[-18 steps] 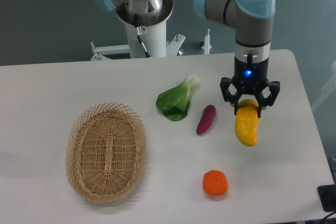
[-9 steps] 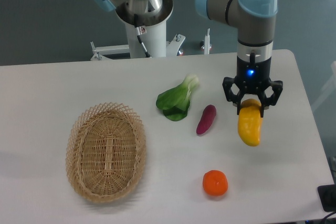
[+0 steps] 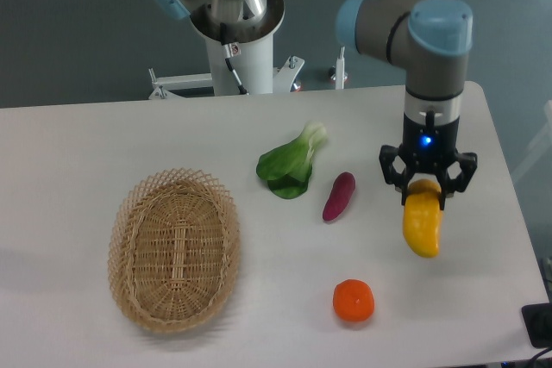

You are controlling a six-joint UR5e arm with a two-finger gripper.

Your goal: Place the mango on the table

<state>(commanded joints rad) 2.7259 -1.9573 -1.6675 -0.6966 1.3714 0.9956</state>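
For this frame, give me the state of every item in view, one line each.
end effector: shut on the mango's upper end, pointing down at a slant.
mango: held, hanging lengthwise below the end effector on the right side of the table.
table: white top, carrying all the loose items.
basket: resting upright on the table, nothing inside.
bok choy: lying loose on the table.
sweet potato: lying loose beside the bok choy.
orange: sitting free near the front edge.

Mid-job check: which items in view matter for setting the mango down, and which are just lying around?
Part of the job:
- mango, hanging from the gripper by its upper end
- table, where it goes

Lying about:
- wicker basket
- leafy green
- purple sweet potato
- orange fruit
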